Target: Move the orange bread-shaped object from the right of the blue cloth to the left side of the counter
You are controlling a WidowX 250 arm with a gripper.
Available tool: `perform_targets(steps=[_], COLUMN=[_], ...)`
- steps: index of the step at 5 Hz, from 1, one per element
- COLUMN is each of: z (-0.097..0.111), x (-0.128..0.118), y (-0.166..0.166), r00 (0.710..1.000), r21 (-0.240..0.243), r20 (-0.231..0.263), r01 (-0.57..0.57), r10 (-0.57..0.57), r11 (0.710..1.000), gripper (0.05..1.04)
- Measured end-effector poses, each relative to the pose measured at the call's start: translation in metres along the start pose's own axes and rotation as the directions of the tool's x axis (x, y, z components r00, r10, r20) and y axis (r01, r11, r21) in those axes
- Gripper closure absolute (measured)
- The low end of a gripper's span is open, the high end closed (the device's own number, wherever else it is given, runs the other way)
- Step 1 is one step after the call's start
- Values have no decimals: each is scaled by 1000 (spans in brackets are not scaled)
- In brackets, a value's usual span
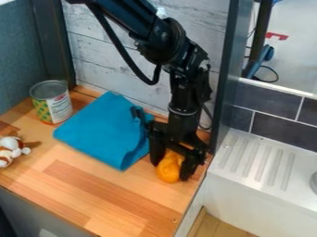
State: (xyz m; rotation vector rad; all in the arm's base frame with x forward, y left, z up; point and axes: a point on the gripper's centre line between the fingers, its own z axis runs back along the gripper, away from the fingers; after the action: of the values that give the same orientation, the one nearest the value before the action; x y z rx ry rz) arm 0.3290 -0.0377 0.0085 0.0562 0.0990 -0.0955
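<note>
The black gripper (171,167) hangs low over the right part of the wooden counter, beside the sink unit. Between its two fingers is an orange rounded object (169,169), low at the counter surface, its upper part partly hidden by the gripper. The fingers stand on either side of it; whether they press on it is not clear. Left of the gripper lies a folded blue cloth (104,131), its right edge close against the gripper's side.
A metal can (52,102) stands at the counter's back left. A brown and white plush toy (10,149) lies at the left edge. The white sink unit (260,162) with a ridged drainboard adjoins on the right, past a dark upright post (228,69).
</note>
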Motion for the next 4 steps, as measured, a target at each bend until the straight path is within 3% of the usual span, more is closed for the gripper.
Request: perform_targets(steps=[1,2,3,4], z=[0,8,46,56], x=[0,-15,-27,-56], y=[0,2,4,20], r00=[1000,999,999,996], r21=[1,4,2,20], r20=[2,-24,28,-70], r01=[-15,-27,-33,-62], r10=[15,27,33,63], r11=[1000,1000,999,998], gripper=[257,257,257,257])
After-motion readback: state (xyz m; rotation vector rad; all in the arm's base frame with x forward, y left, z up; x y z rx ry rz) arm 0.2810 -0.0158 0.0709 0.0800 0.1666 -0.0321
